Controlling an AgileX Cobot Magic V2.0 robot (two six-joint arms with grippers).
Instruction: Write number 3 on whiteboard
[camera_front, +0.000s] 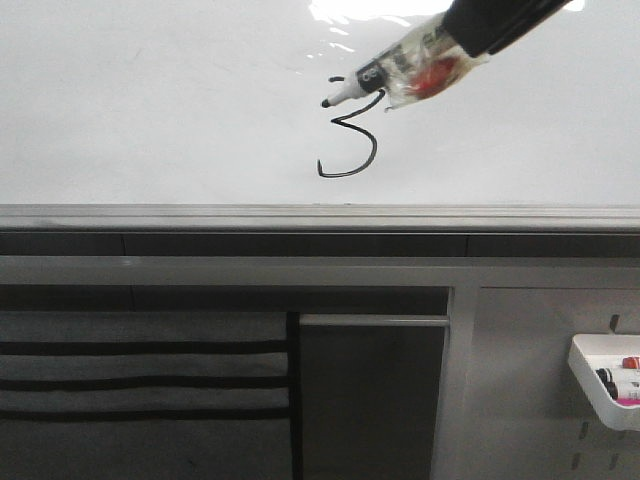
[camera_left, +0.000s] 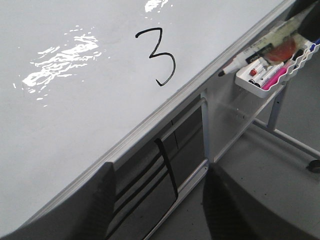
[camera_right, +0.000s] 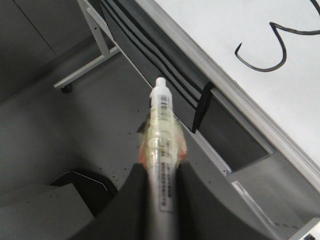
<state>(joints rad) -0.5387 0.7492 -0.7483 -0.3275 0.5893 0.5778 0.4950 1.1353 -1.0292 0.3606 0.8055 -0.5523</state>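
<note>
From the front, the whiteboard (camera_front: 150, 110) filled the upper half, glossy with glare at its top edge, and the number 3 (camera_front: 350, 140) sat right of centre above the grey rail (camera_front: 300, 217). The right gripper (camera_front: 470, 40) came in from the upper right, pinching a taped marker (camera_front: 400, 72) whose dark tip hung beside the top of the digit; whether it touched the board could not be told. Below the rail stood grey panels, with a white tray (camera_front: 600, 385) of markers at the far right.

In the left wrist view, the board (camera_left: 100, 100) lay slanted with bright glare patches, the 3 (camera_left: 160, 56) clear upon it. The marker (camera_left: 260, 47) showed over the tray (camera_left: 260, 85) beyond the board's edge. The left gripper's (camera_left: 157, 200) dark fingers (camera_left: 95, 205) stood spread apart, holding nothing.

In the right wrist view, the fingers (camera_right: 195, 200) were pressed on the marker (camera_right: 162, 135), its white end toward a grey floor (camera_right: 50, 140). The digit's lower hook (camera_right: 265, 57) showed on the board (camera_right: 220, 30).
</note>
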